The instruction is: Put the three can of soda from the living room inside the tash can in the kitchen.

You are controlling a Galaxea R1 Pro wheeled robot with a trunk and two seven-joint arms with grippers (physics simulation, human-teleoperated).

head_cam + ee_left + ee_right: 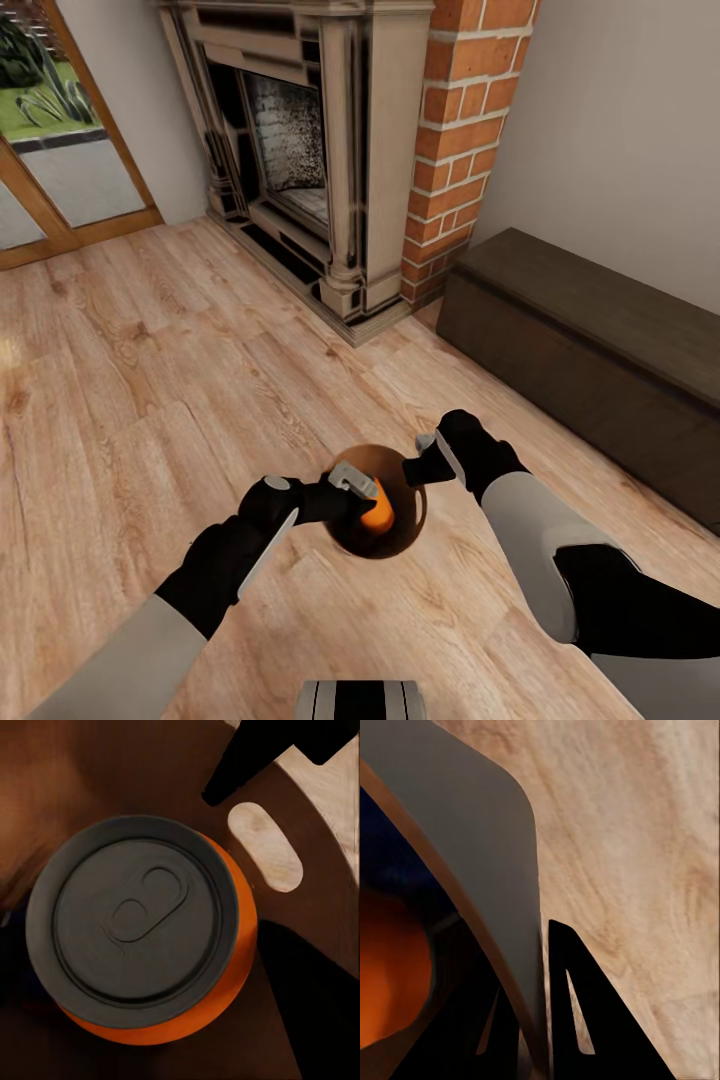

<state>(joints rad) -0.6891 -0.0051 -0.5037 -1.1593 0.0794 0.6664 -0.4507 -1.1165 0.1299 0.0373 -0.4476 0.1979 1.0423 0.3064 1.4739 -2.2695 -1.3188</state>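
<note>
We are in the living room, by the brick fireplace [300, 140]. The left gripper [352, 484] sits over the tash can [400, 535]; how far open it is we cannot tell. One orange can of soda [377, 512] stands inside the bin, apparently released. A blue patch shows beside it, likely a second can; the third we cannot count. The right gripper [428, 458] pinches the bin's rim. Judged remaining: carry the bin to the kitchen.
</note>
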